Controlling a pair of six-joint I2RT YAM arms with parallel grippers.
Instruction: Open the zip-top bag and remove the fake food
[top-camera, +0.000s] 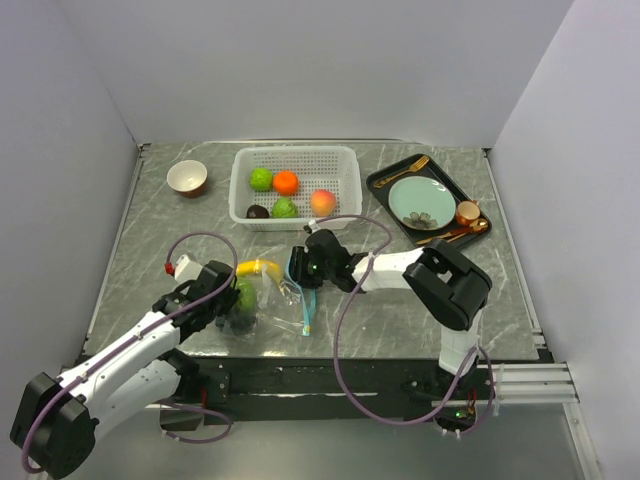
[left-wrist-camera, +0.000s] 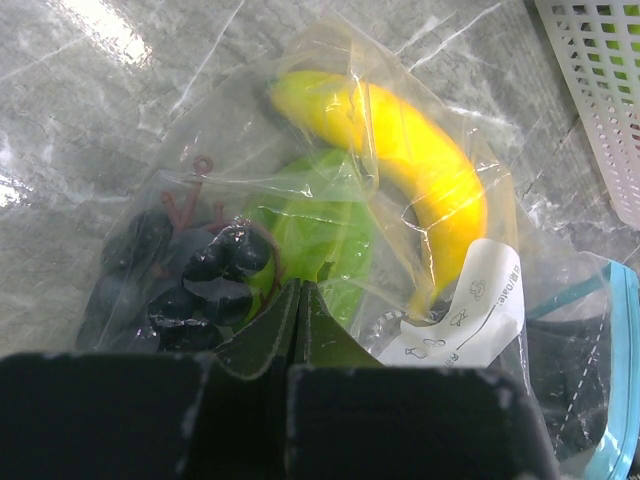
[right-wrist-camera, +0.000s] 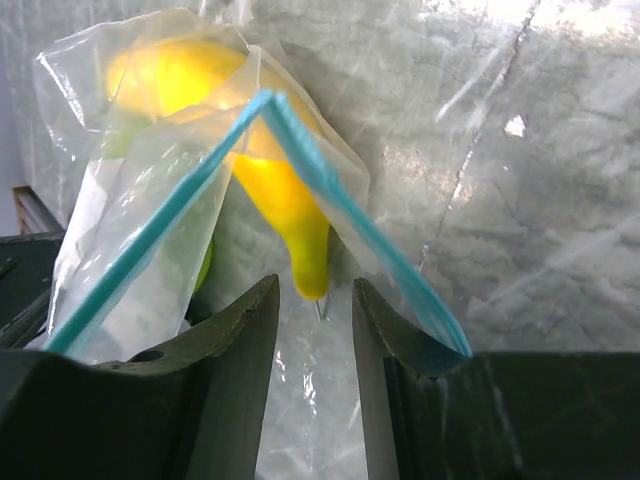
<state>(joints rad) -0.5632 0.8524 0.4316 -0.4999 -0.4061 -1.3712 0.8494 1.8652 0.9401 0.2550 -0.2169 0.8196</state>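
**Desk:** Where's the bag, and what have you got hold of?

**Me:** The bag (top-camera: 268, 300) lies on the worktop (top-camera: 400, 320) between my two sets of fingers. My left fingers (left-wrist-camera: 297, 335) are pressed fully together on the film at its closed end. My right fingers (right-wrist-camera: 315, 300) stand partly apart at the mouth and grip nothing. The zip strip (right-wrist-camera: 330, 180) is parted and tents just ahead of them. Whether one finger touches that strip, I can't tell from this angle.

**Desk:** How will it handle?

**Me:** I'd judge the film thin, crinkly and slippery, too light to stay put unless it's pinned. The strip is the stiffer place to pinch. The banana (right-wrist-camera: 290, 220) looks hard and smooth. Its tip sits just ahead of my right fingers' gap, so I'd grip higher on the body to stop it slipping out.

**Desk:** Contents?

**Me:** The bag holds the banana, a green fruit (left-wrist-camera: 320, 240) and grapes (left-wrist-camera: 200, 280), both just ahead of my left fingers. The basket (top-camera: 240, 200), beyond my right fingers, holds two green balls (top-camera: 261, 179), an orange (top-camera: 286, 182), a peach (top-camera: 322, 202) and a dark piece (top-camera: 258, 211).
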